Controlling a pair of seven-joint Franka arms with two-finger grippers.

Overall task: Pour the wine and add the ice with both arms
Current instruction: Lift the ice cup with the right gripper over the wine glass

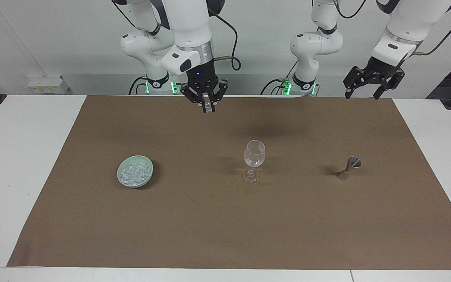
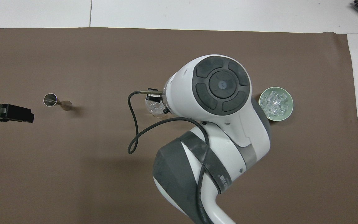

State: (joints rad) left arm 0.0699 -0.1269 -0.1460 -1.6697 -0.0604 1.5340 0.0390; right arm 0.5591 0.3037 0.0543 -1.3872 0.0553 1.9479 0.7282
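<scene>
Presently we list, on the brown mat point(image 1: 217, 219): one pale green bowl point(image 1: 120, 177) of ice point(image 1: 134, 172), toward the right arm's end of the table; one clear wine glass point(image 1: 254, 154) upright near the middle; one small metal jigger point(image 1: 349, 167) toward the left arm's end. All three stand well apart, in a row about equally near the robots. Ice: many small clear chunks heaped in the bowl. We judge them hard, light, slippery and apt to skid from a pinch, so a single cube is best taken squarely across two flat faces. Glass: thin and fragile by our reckoning; its stem or lower bowl looks the safest hold. Jigger: stiff metal, narrow at the waist, where a pinch would seat well. Right gripper point(image 1: 208, 108): raised roughly over the wine glass, fingertips pressed together on a small pale piece, which we take to be ice, though we cannot be sure. Left gripper point(image 1: 361, 95): raised above the mat's edge at its own end, about midway along, jaws spread, nothing in them.
</scene>
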